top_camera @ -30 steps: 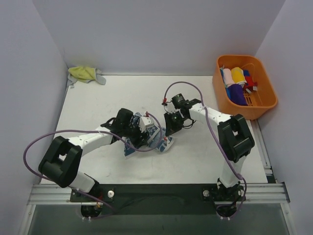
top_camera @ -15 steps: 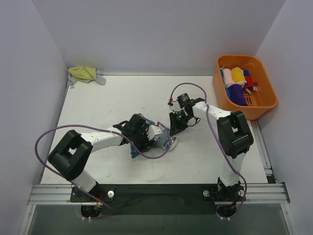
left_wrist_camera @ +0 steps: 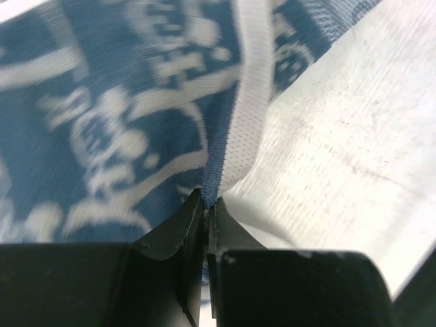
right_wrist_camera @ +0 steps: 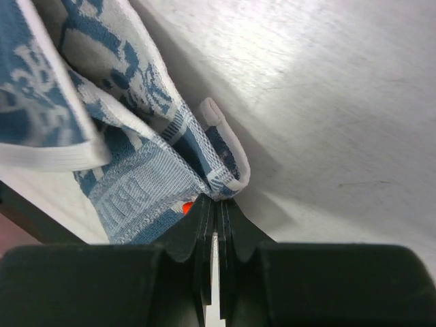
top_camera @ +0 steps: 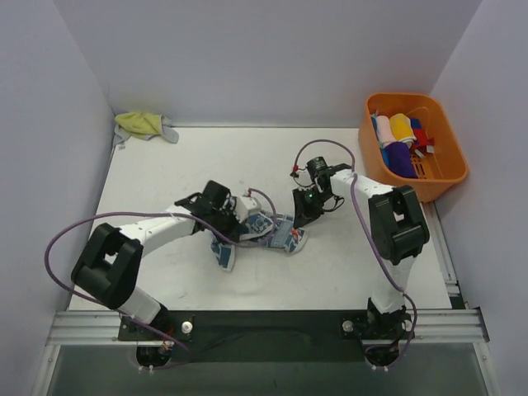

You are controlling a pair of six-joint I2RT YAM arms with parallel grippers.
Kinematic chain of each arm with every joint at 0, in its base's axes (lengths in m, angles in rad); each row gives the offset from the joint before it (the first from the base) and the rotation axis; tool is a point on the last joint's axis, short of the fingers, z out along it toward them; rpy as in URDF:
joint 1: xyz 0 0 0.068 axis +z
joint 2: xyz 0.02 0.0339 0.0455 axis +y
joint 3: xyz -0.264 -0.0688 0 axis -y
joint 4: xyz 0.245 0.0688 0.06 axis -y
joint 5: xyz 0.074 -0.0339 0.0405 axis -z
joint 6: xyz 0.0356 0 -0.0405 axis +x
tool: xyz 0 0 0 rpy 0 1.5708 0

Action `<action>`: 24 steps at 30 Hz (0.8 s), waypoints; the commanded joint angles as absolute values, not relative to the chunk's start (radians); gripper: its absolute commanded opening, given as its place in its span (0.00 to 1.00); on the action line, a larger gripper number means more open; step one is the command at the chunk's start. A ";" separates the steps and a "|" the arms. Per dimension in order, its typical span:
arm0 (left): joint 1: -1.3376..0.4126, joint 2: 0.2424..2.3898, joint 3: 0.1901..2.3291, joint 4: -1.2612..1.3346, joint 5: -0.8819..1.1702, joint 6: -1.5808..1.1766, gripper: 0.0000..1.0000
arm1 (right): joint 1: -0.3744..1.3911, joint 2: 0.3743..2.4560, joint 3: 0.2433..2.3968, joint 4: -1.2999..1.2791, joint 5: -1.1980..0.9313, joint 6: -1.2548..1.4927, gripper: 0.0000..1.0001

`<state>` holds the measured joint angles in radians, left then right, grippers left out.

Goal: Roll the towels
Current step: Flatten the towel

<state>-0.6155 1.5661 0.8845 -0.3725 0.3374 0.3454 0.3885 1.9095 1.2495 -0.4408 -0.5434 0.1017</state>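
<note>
Lying crumpled mid-way across the table (top_camera: 157, 177), the blue towel (top_camera: 280, 234) is pinched at its hem by the left gripper (left_wrist_camera: 206, 208) and at a corner by the right gripper (right_wrist_camera: 216, 204), both clamped tight. The yellow towel (top_camera: 142, 124) sits bunched in the far-left corner, the basket (top_camera: 450, 178) far right.

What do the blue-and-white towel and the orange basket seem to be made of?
The blue-and-white towel looks like soft woven cloth, matte, probably cotton: the wrist views show a ribbed weave and a stitched white hem. The orange basket is likely moulded plastic, smooth with slight sheen: rigid walls, even colour, thick rim.
</note>
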 commanded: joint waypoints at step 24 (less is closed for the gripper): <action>0.187 1.663 1.029 -0.515 0.658 0.369 0.45 | 0.348 1.888 1.382 -0.805 -0.493 -0.346 0.22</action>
<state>0.1867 1.6535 0.9730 -0.4946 0.6621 0.3164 0.3416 1.9095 1.3399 -0.6304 -0.4026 -0.2359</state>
